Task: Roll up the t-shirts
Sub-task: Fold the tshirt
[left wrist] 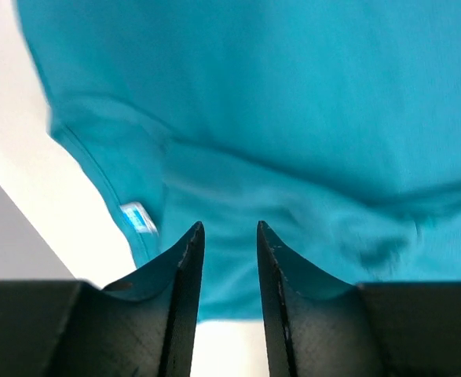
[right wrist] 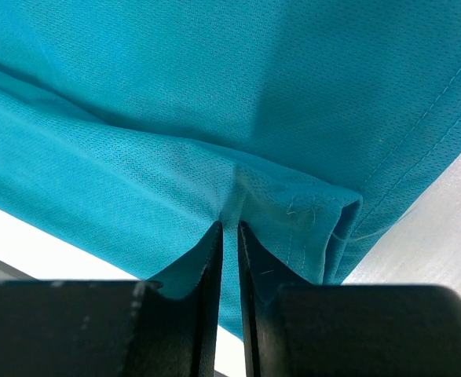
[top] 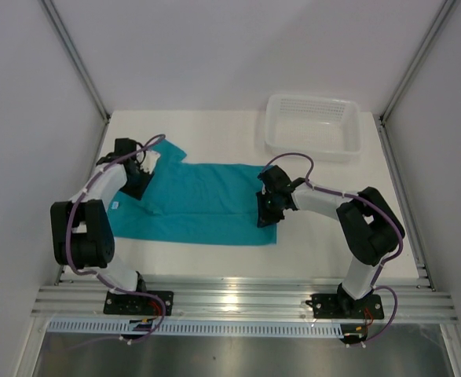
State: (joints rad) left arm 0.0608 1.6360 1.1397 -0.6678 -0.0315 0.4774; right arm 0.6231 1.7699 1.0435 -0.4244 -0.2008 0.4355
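Note:
The teal t-shirt [top: 206, 204] lies spread across the white table [top: 332, 228], with its collar end to the left and a small white label [top: 114, 206]. My left gripper [top: 142, 187] hovers over the shirt's left part. In the left wrist view it [left wrist: 228, 228] is open, with teal fabric [left wrist: 293, 118] and the label [left wrist: 138, 217] beyond its fingers. My right gripper [top: 265, 214] is at the shirt's right hem. In the right wrist view it [right wrist: 229, 226] is shut on a pinched fold of the shirt [right wrist: 175, 173] beside the stitched hem corner [right wrist: 332, 220].
A white perforated basket [top: 312, 122] stands at the back right of the table. White walls close in both sides. The aluminium rail [top: 238, 302] with the arm bases runs along the near edge.

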